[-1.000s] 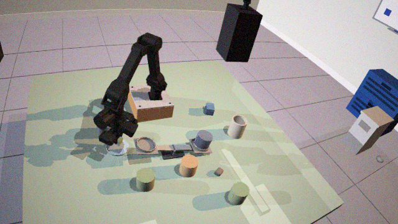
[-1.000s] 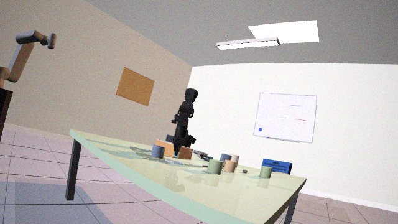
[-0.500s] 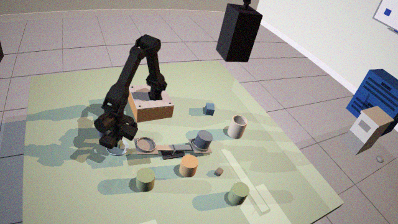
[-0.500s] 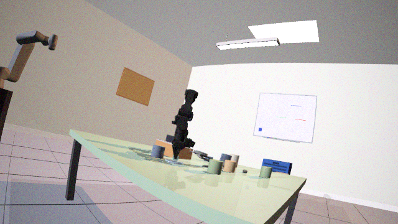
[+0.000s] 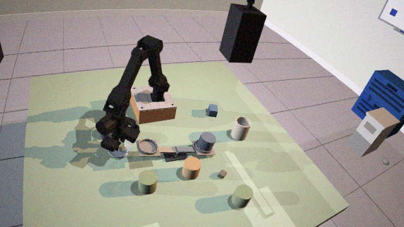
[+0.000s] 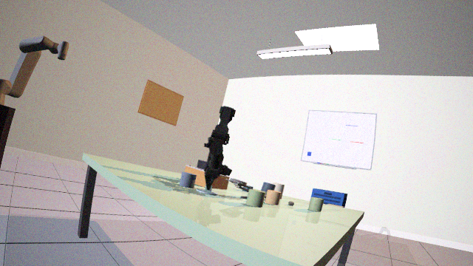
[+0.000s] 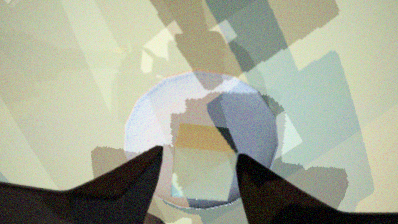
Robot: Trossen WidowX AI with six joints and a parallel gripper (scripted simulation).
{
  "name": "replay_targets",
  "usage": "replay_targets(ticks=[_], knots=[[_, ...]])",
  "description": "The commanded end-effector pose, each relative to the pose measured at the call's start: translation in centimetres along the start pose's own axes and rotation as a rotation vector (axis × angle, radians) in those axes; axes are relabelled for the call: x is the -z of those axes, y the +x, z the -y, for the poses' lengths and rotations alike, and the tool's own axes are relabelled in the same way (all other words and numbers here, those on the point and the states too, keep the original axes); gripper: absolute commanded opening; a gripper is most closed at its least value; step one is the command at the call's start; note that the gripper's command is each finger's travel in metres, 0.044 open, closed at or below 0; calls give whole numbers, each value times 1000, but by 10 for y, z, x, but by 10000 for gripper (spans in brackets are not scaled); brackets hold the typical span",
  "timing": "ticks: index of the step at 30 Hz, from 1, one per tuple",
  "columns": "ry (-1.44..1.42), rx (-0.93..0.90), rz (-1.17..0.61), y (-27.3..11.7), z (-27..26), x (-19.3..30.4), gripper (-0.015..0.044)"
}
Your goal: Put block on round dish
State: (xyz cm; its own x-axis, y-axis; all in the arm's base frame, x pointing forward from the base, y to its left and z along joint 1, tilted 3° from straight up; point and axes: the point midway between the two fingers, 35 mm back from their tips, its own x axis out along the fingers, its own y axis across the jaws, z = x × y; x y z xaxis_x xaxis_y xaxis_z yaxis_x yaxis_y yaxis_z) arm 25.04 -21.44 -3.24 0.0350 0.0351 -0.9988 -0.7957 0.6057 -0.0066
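Note:
The block [image 7: 205,172], pale green with a yellow side, sits inside the round dish [image 7: 145,120] [image 5: 117,154] [image 6: 212,193]. My gripper [image 7: 200,156] [image 6: 209,188] is open, low over the dish, with one finger on each side of the block and narrow gaps beside it. One slate-blue cup [image 5: 206,141] [image 6: 267,187] stands on the right end of the balance [image 5: 167,150]. The balance's left pan [image 5: 148,147] is empty. The other slate-blue cup [image 6: 188,179] stands on the table beside the dish, mostly hidden behind the arm in the top view.
An orange cylinder [image 5: 191,168], two green cylinders [image 5: 148,182] [image 5: 242,196] and a small brown piece [image 5: 222,173] stand in front of the balance. A pinkish cup [image 5: 240,128] and a blue cube [image 5: 213,110] are behind it. An open wooden box [image 5: 157,114] is near the arm's base.

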Motion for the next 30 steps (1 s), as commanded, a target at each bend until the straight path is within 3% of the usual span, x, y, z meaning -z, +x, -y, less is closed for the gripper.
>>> replay_targets(ticks=[1, 5, 9, 16, 21, 30], knots=[[0, 1, 0, 0, 0, 0, 341], [0, 1, -1, -8, 1, 0, 440], [0, 4, -5, -51, 1, 0, 440], [0, 4, -6, -60, 1, 0, 440], [2, 11, -1, -101, -1, -1, 440], [2, 11, -1, -102, -1, -1, 440]])
